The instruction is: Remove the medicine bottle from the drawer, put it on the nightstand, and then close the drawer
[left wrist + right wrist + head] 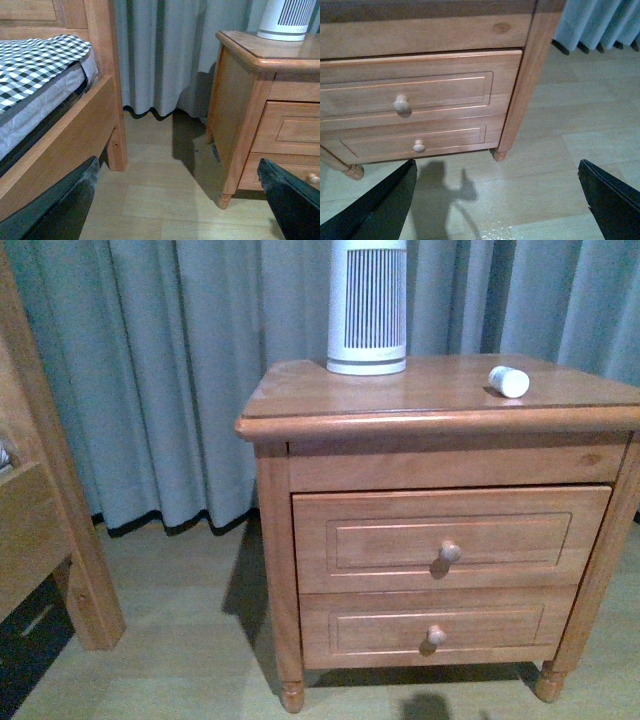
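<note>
The medicine bottle (508,381) is lying on its side on the nightstand (270,540), toward the right of its tabletop (440,390) and well apart from the ribbed white device (367,305) standing at the back. Its long axis is running roughly level with the tabletop, and a round end face is pointing toward the front-view camera and slightly right; which end carries the cap cannot be told. The drawer (450,538), the upper and taller of the two, is sitting flush with the cabinet face, so by the look of it the bottle is already placed and the closing step is already done. The next move is probably just rising and moving away, with no push needed on the drawer front. Neither arm is showing in the front view. The left tool (180,210) is showing both dark fingers spread wide with only floor between them, gripping nothing, near the bed frame (75,145). The right tool (495,205) is likewise gaping and empty, hanging low over the floor in front of the drawers.
</note>
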You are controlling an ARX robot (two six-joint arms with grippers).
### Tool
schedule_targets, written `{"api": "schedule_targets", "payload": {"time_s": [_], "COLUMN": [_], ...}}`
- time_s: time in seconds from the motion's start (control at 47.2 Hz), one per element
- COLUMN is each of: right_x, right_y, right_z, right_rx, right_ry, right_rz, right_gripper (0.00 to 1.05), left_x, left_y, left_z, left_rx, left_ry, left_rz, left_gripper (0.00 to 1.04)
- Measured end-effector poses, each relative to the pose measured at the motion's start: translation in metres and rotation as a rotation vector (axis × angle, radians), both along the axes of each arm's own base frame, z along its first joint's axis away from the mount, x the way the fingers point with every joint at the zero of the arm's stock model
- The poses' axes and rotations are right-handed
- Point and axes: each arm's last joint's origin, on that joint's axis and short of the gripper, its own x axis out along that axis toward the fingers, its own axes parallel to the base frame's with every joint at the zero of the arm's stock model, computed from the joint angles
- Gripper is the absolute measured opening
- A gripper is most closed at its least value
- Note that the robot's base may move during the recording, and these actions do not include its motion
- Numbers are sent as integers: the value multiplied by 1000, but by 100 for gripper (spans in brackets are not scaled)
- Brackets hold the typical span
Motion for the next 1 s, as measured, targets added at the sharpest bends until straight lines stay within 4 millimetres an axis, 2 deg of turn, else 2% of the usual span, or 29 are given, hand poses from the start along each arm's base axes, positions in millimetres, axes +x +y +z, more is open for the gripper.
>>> {"api": "schedule_targets", "payload": {"time_s": [0.106, 0.212, 0.36, 0.445, 0.594, 0.7, 0.784, 0.869, 0.996], "right_x": [-46, -83, -131, -142, -144, -144, -145, -144, -145], "right_y": [-6, -7, -3, -2, -2, -4, -8, -17, -18], "right_z": [17, 29, 29, 25, 25, 20, 13, 6, 0], "right_rx": [3, -3, 13, 41, 61, 58, 29, 11, 3], "right_ry": [-72, -148, -207, -231, -245, -353, -368, -363, -363], "right_rz": [-9, -35, -47, -30, -31, 155, 234, 210, 209], "right_gripper": [98, 98, 98, 98, 98, 82, 61, 42, 11], "left_x": [0, 0, 0, 0, 0, 0, 0, 0, 0], "left_y": [0, 0, 0, 0, 0, 0, 0, 0, 0], "left_z": [0, 0, 0, 0, 0, 0, 0, 0, 0], "left_rx": [0, 0, 0, 0, 0, 0, 0, 0, 0], "left_ry": [0, 0, 0, 0, 0, 0, 0, 0, 0], "left_rz": [0, 0, 0, 0, 0, 0, 0, 0, 0], "left_gripper": [98, 98, 98, 98, 98, 98, 98, 98, 98]}}
